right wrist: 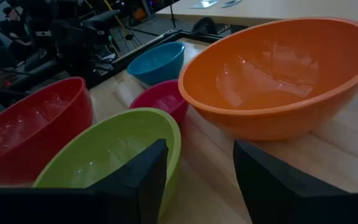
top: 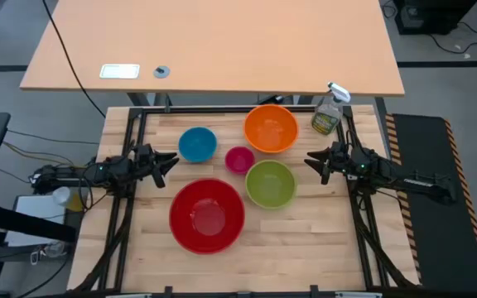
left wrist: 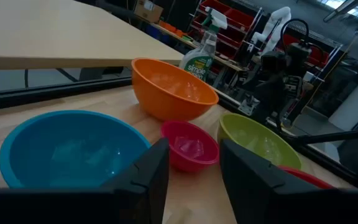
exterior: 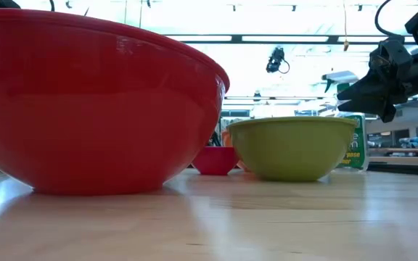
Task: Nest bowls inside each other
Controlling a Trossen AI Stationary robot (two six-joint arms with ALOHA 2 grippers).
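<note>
Five bowls stand apart, each on its base on the wooden table. The red bowl (top: 207, 215) is nearest the front, the lime green bowl (top: 270, 183) to its right, the magenta bowl (top: 239, 159) in the middle, the blue bowl (top: 197, 143) far left, the orange bowl (top: 271, 128) far right. My left gripper (top: 171, 162) hovers open at the table's left side, pointing toward the blue and magenta bowls (left wrist: 189, 146). My right gripper (top: 310, 160) hovers open at the right side, beside the green bowl (right wrist: 114, 152) and orange bowl (right wrist: 272, 74).
A clear spray bottle (top: 328, 112) stands at the table's far right corner, to the right of the orange bowl. A larger tan desk (top: 214, 45) lies beyond the far edge. Bare wood shows along the near edge, left and right of the red bowl.
</note>
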